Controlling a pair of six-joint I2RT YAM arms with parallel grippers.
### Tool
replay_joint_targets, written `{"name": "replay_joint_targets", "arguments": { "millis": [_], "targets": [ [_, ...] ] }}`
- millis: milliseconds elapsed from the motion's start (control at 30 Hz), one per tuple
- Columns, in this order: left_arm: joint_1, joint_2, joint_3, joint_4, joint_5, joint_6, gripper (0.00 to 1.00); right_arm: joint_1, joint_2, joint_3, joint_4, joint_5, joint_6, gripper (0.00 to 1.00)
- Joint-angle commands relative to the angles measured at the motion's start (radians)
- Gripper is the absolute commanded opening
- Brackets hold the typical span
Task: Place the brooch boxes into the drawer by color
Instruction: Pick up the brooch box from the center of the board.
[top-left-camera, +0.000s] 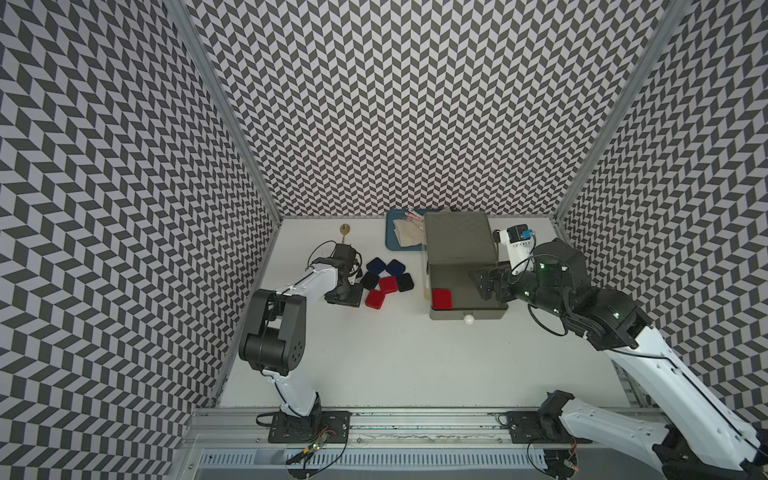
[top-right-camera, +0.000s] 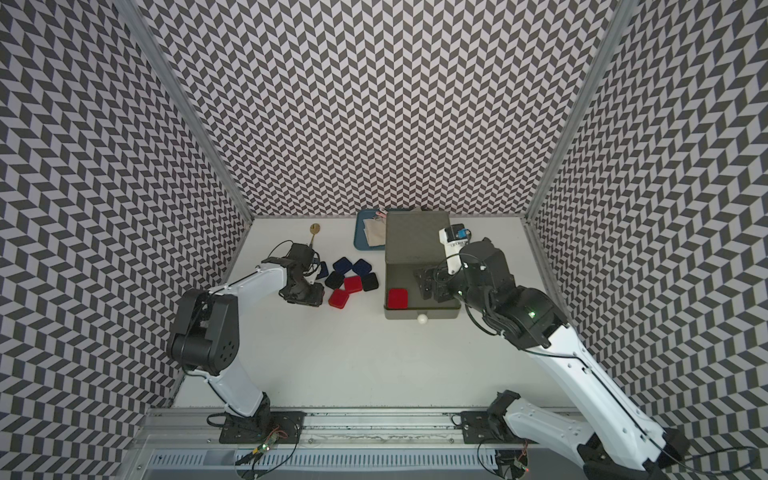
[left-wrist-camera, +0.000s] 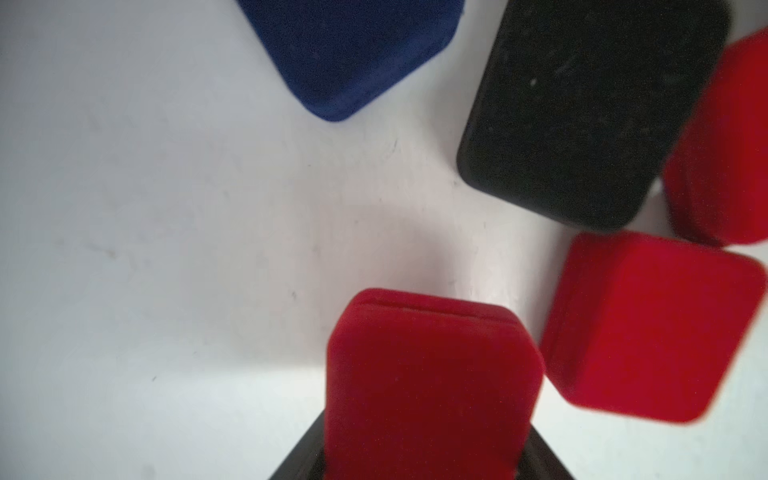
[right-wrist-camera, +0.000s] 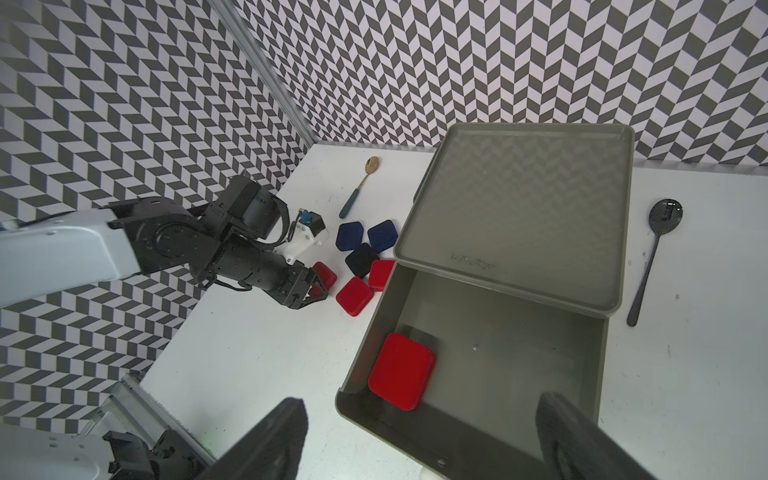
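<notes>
Left fingers (left-wrist-camera: 301, 459): closed on a red box (left-wrist-camera: 428, 374), one dark finger on either side of it. The box sits just beside the cluster (top-left-camera: 386, 280) of loose navy, black and red boxes. Cannot tell whether it is clear of the table (top-left-camera: 395, 365).

Left gripper (right-wrist-camera: 319, 286): points steeply down. The wrist is bent downward. The white forearm runs from a folded elbow out towards the cluster. The upper link rises from the base on the front rail (top-left-camera: 415, 415).

The cluster lies on the table between the left gripper and the chest (top-left-camera: 459, 237).

Right fingers (right-wrist-camera: 274, 436): spread wide, nothing between them.

Right gripper (top-left-camera: 478, 286): hangs over the pulled-out grey drawer (top-left-camera: 469, 316), apart from its walls. A second red box (top-left-camera: 441, 298) lies flat in the drawer's front left corner, not touched by the fingers. The right forearm reaches in over the drawer from the robot's right, with the elbow raised. A long white link slopes down and back to the base on the front rail.
</notes>
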Motion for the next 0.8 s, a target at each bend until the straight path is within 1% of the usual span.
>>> {"name": "replay_joint_targets", "arguments": {
  "millis": [0, 100, 267, 400, 500, 633, 700, 767],
  "targets": [
    [-0.026, -0.134, -0.02, 0.022, -0.003, -0.015, 0.51, -0.005, -0.006, 0.001, 0.059, -0.034, 0.008, 0.9],
    [-0.064, -0.234, -0.027, 0.022, 0.027, 0.0, 0.51, -0.005, -0.001, 0.0, 0.061, -0.065, 0.006, 0.9],
    [-0.169, -0.396, -0.023, 0.06, 0.153, 0.024, 0.53, -0.011, -0.003, 0.033, 0.074, -0.166, 0.009, 0.9],
    [-0.243, -0.559, -0.024, 0.163, 0.339, 0.027, 0.52, -0.019, -0.011, 0.096, 0.1, -0.284, 0.015, 0.91],
    [-0.274, -0.679, -0.029, 0.257, 0.459, 0.007, 0.52, -0.026, -0.009, 0.131, 0.109, -0.373, 0.024, 0.92],
    [-0.299, -0.809, -0.059, 0.404, 0.568, -0.037, 0.51, -0.034, -0.007, 0.139, 0.142, -0.486, 0.054, 0.95],
    [-0.315, -0.881, -0.1, 0.507, 0.613, -0.061, 0.52, -0.037, -0.003, 0.124, 0.177, -0.588, 0.075, 0.98],
    [-0.322, -0.932, -0.142, 0.59, 0.637, -0.083, 0.51, -0.037, 0.008, 0.096, 0.247, -0.737, 0.127, 0.98]
  ]
}}
